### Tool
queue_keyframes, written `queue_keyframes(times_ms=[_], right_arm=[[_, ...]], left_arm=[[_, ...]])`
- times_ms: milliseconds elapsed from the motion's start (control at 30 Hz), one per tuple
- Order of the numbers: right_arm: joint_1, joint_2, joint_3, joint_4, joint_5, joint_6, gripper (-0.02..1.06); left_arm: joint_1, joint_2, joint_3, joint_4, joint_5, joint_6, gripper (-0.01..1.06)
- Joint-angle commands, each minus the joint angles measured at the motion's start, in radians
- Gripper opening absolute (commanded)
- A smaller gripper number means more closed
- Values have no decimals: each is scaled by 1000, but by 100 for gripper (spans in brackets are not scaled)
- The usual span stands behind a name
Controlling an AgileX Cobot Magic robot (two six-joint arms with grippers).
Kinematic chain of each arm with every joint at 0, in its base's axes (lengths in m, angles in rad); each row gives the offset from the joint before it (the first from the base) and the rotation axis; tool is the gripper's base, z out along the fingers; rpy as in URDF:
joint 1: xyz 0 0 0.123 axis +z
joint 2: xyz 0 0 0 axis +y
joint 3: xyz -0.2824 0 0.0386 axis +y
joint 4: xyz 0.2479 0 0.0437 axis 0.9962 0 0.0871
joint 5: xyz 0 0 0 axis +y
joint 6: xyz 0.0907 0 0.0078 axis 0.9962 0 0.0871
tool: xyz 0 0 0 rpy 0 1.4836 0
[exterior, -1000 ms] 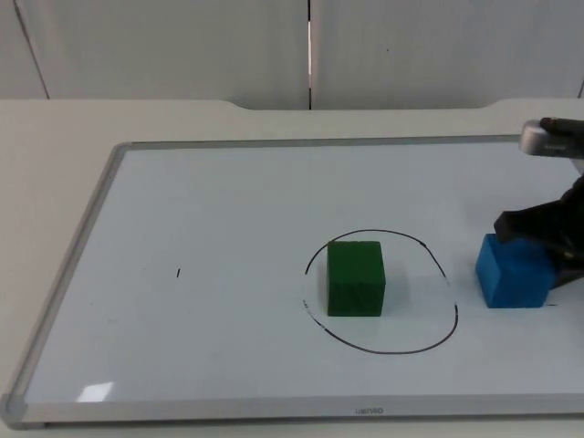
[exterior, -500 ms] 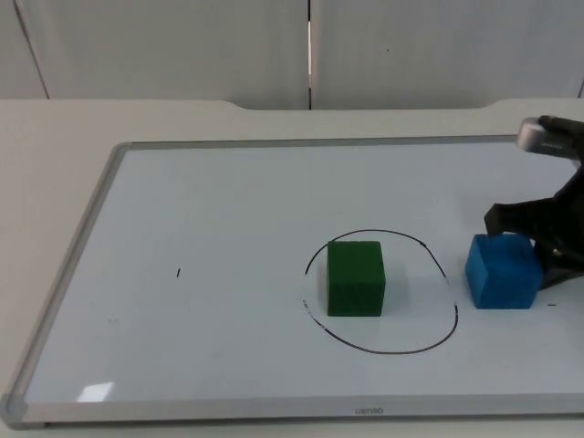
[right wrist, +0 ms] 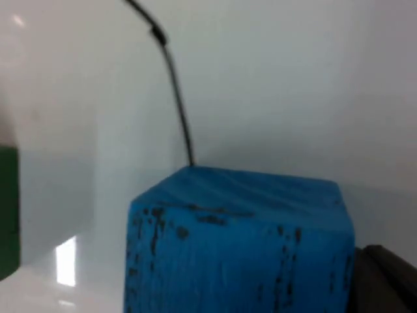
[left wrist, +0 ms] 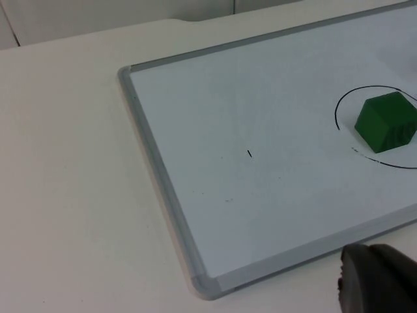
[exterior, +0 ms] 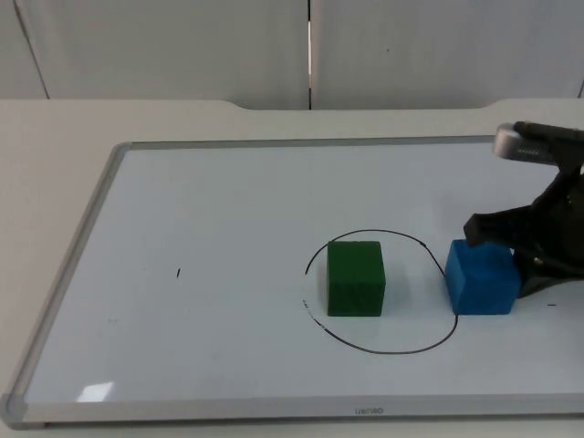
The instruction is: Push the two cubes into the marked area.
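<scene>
A green cube (exterior: 355, 278) stands inside the black hand-drawn circle (exterior: 383, 350) on the whiteboard; it also appears in the left wrist view (left wrist: 386, 122). A blue cube (exterior: 482, 278) sits on the circle's right line, roughly a cube's width from the green one. My right gripper (exterior: 497, 246) is open and lies against the blue cube's right and far sides, one finger behind it and one beside it. In the right wrist view the blue cube (right wrist: 241, 248) is close up, with the circle line (right wrist: 176, 85) just beyond it. My left gripper (left wrist: 378, 283) waits off the whiteboard's near left corner.
The whiteboard's grey metal frame (exterior: 87, 219) forms a low raised edge around the work surface, also seen in the left wrist view (left wrist: 153, 156). A small black tick mark (exterior: 179, 272) is on the board's left half. The grey partition wall stands behind the table.
The right gripper has moved left, sliding the blue cube from outside the circle onto its right line. The green cube has stayed put.
</scene>
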Motion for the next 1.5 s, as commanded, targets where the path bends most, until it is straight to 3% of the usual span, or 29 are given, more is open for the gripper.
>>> queue_keyframes(times_ms=[0,400,567,833,1167,1467], right_arm=[[26,0,-4,2,-3,-19,0],[76,0,-4,2,-25,-44,0],[76,0,-4,2,12,-140,0],[78,0,-4,16,-1,-117,0],[78,0,-4,100,-21,-124,0],[78,0,-4,106,22,-124,0]], left_arm=[[3,-4,5,-9,4,0,0],[3,-4,5,-9,4,0,0],[3,-4,5,-9,4,0,0],[3,-4,5,-9,4,0,0],[3,-4,5,-9,4,0,0],[3,-4,5,-9,4,0,0]])
